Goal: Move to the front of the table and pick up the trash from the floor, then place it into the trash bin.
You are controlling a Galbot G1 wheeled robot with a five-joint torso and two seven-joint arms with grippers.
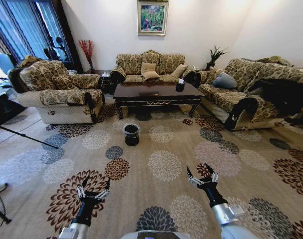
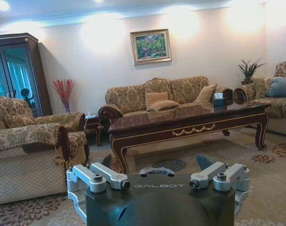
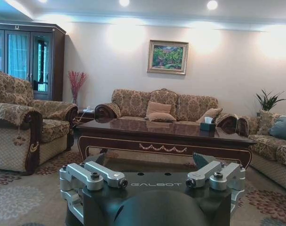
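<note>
The dark glossy table stands at the far middle of the room, ringed by sofas, and its gold-trimmed apron faces me in the left wrist view and the right wrist view. The small black trash bin with a clear liner sits on the carpet in front of the table's left part; its crinkled rim peeks over my left gripper's body. The trash is out of view. My left gripper and right gripper are held high over the carpet, both open and empty, far short of the bin.
A patterned armchair stands at the left, a long sofa at the right and another sofa behind the table. A black tissue box sits on the table. Tripod legs cross the floor at the far left. Flowered carpet lies between me and the bin.
</note>
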